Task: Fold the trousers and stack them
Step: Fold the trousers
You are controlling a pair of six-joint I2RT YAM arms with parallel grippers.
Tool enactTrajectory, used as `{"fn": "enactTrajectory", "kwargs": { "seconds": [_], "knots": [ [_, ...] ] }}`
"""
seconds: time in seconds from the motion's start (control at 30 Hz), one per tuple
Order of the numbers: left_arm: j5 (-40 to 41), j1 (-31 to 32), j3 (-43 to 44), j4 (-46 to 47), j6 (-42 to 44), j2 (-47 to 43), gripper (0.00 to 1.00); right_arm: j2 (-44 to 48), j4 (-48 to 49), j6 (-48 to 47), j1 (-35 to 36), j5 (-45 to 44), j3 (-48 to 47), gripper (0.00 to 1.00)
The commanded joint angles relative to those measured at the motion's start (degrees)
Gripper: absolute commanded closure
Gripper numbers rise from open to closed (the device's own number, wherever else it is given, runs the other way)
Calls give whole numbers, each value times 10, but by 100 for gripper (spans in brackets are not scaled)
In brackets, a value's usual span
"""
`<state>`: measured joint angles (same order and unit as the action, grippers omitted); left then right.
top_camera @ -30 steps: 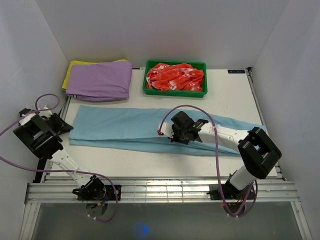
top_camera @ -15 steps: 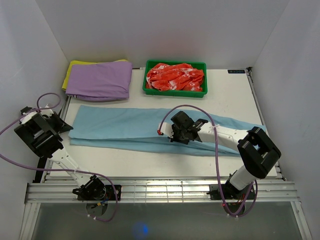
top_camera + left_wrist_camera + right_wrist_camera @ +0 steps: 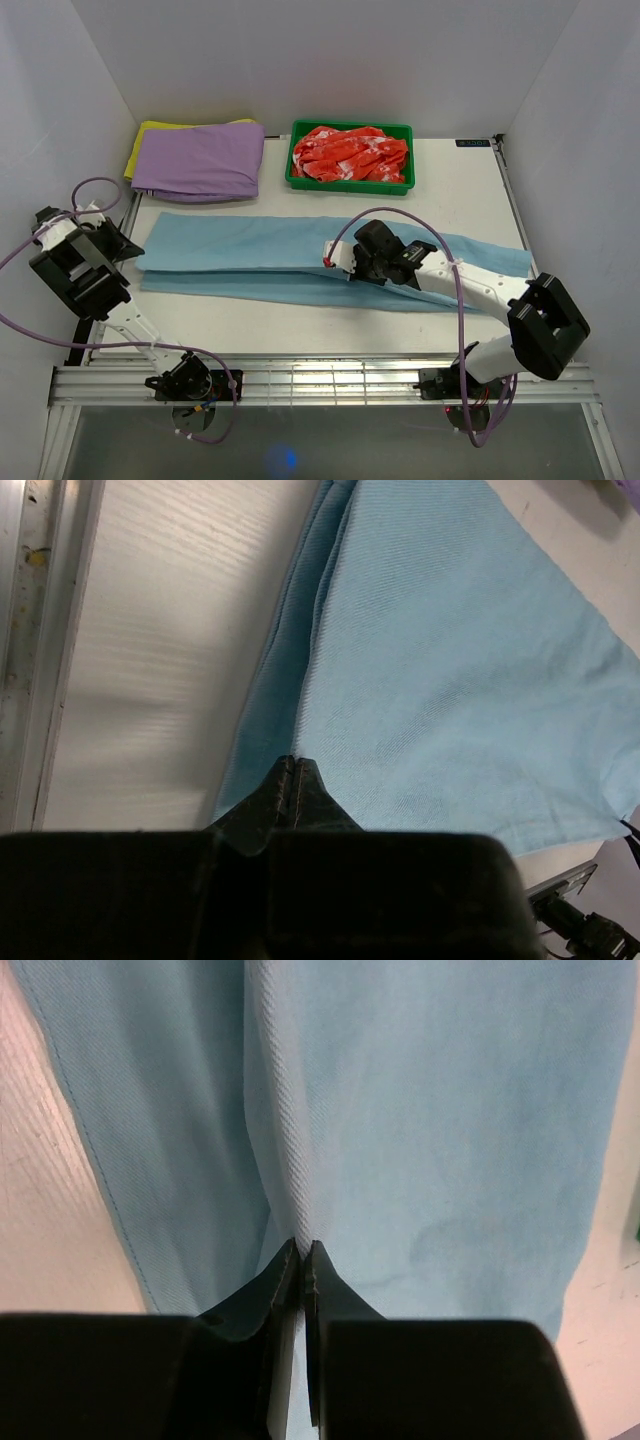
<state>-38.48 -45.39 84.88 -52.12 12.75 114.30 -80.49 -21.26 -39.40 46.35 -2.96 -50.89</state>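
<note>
Trousers (image 3: 250, 262) lie flat along the middle of the surface (image 3: 460, 190), reaching nearly from its left edge to its right, folded lengthwise with the legs stacked; left gripper (image 3: 128, 250) is at their left end, clenched, with the fold edge running straight into its tips (image 3: 290, 765), so it is pinching cloth; right gripper (image 3: 336, 262) is mid-length, clamped on a raised ridge of the top layer (image 3: 302, 1250); top layer looks taut between the two; behind them sits a purple folded garment (image 3: 200, 160) on a yellow cloth (image 3: 140, 145), far left; green tray (image 3: 350, 187) with red-and-white cloth (image 3: 350, 152) stands just beside it.
</note>
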Motion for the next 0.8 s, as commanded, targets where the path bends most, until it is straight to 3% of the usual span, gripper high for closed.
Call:
{"fn": "enactTrajectory", "kwargs": {
  "seconds": [0.0,0.2,0.43,0.77],
  "knots": [
    [-4,-6,-41,11,29,-43,100,-9,-26,-1,-5,-1,18,92],
    [40,-6,-95,51,29,-39,100,-46,-5,13,-5,17,33,92],
    [85,-8,-96,69,19,-3,100,-80,3,21,-4,23,24,92],
    [34,-8,-26,-32,37,-77,100,-41,-5,11,-5,3,28,92]
  ]
}}
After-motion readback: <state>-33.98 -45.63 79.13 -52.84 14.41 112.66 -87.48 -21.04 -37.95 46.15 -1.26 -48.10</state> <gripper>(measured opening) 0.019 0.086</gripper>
